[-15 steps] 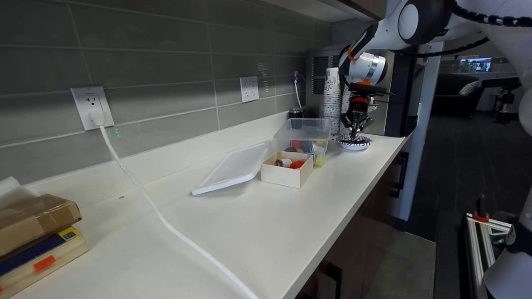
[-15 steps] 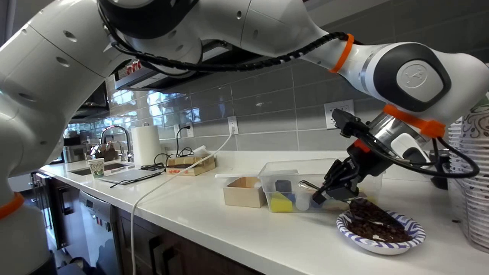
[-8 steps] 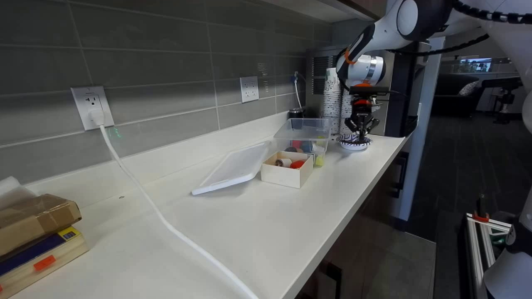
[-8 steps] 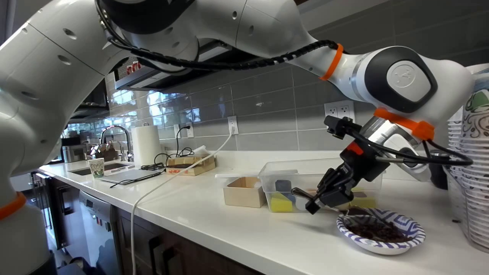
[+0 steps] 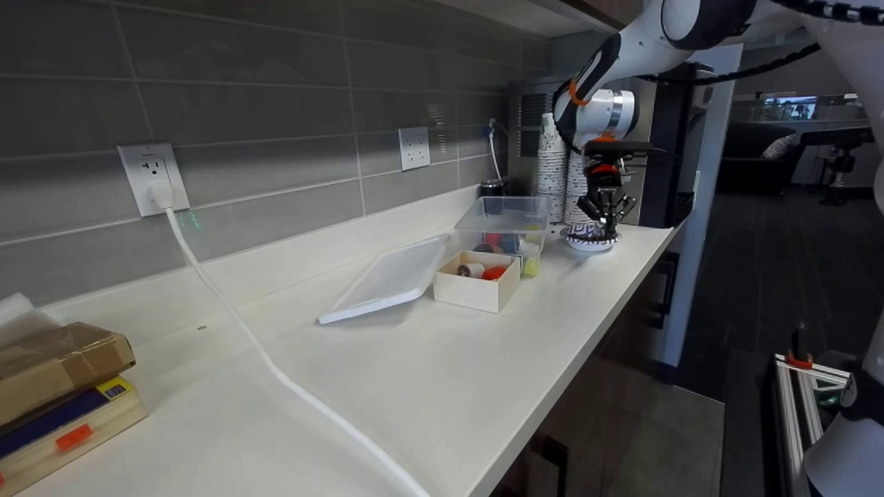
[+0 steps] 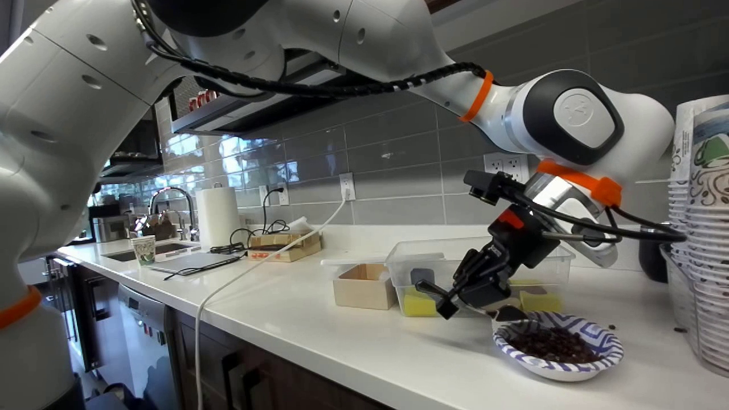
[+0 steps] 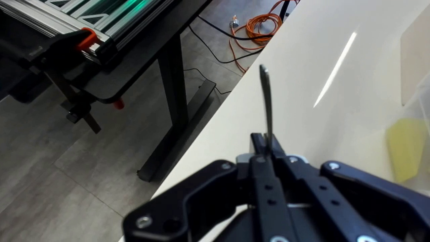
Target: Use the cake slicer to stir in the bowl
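In an exterior view, white worktop [image 6: 342,330], left to right: paper towel roll [image 6: 218,218] upright; wooden box [image 6: 363,293]; clear plastic box [image 6: 405,269] just beside it. In front of this, end effector [image 6: 449,300] clamped on the handle of the tilted cake slicer [image 6: 430,288]; blade [image 6: 510,314] by the left rim of the patterned bowl [image 6: 561,370], contact unclear. Bowl on worktop, dark bits [image 6: 555,343] inside. Far right, stacked paper cups [image 6: 706,245].

Bowl [image 6: 561,371] is wht w/ purplish-bl zigzags; contents [image 6: 555,344] dk brn; gripper [image 7: 266,139] blk; slicer handle [image 7: 267,101] slvr-gry; counter [image 6: 353,333] wht; tiles [image 5: 242,110] gry.
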{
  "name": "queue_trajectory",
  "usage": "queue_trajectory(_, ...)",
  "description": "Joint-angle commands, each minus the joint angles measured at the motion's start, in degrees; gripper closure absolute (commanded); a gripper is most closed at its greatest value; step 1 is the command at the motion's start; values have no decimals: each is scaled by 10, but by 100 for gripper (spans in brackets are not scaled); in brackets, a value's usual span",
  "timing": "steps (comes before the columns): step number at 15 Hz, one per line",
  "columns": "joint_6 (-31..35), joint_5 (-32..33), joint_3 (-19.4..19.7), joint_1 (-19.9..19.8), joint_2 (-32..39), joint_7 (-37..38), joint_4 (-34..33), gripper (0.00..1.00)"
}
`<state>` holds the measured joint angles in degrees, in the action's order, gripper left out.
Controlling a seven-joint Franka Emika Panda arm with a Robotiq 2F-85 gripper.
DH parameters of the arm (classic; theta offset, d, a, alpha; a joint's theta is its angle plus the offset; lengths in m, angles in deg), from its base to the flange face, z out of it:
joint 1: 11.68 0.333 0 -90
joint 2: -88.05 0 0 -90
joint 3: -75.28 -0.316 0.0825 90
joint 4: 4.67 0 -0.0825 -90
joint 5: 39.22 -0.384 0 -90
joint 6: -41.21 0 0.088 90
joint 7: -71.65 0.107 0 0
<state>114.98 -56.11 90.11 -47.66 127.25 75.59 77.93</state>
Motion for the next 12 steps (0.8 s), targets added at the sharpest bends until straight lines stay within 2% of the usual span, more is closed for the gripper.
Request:
queue_trajectory(1, -3, 8, 2, 6, -37, -48, 43, 99)
queue_trajectory(6, -18, -3, -2, 0, -36, -86, 39, 99)
queue_trajectory(12, -6, -54, 0, -11, -34, -75, 37, 99)
